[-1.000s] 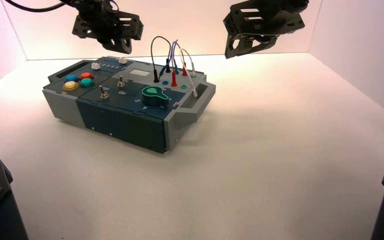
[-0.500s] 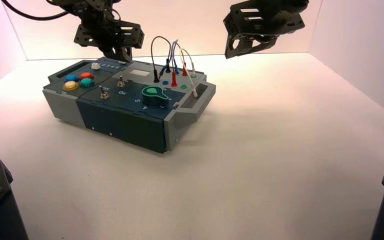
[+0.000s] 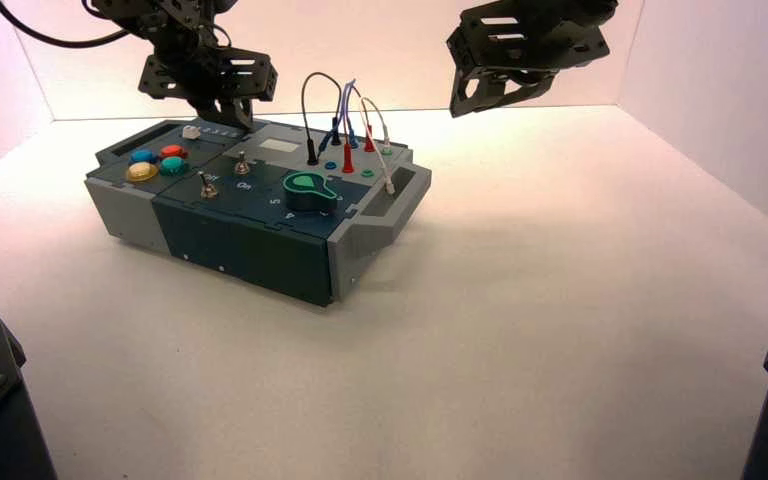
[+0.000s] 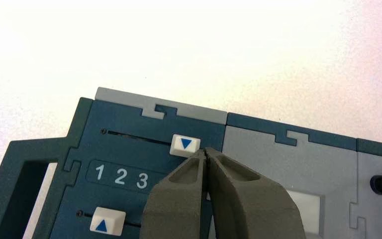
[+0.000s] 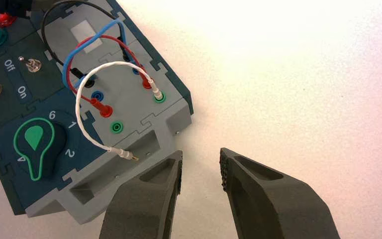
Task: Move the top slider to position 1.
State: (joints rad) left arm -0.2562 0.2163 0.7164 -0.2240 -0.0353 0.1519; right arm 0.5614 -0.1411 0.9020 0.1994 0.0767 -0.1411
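The top slider's white knob (image 4: pixel 184 145), marked with a blue triangle, sits in its slot past the printed 3; the numbers beyond are hidden by my fingers. My left gripper (image 4: pixel 206 152) is shut and empty, its tips right beside that knob on the side away from the 1. In the high view the left gripper (image 3: pixel 222 108) hangs over the box's far edge and hides the knob. The twin white knob (image 4: pixel 107 220) of the other slider sits below the 1 and also shows in the high view (image 3: pixel 191 131). My right gripper (image 3: pixel 480 98) is open and empty, high at the back right.
The grey and blue box (image 3: pixel 250 245) stands turned on the white table. It bears coloured buttons (image 3: pixel 157 162), two toggle switches (image 3: pixel 243 160), a green dial (image 3: pixel 310 190) and looped wires (image 3: pixel 345 105). The right wrist view shows the dial (image 5: pixel 36 144) and the wires (image 5: pixel 87 79).
My left gripper has come down and shifted a little left onto the box's far edge, and now covers the top slider's knob in the high view. The right arm has not moved.
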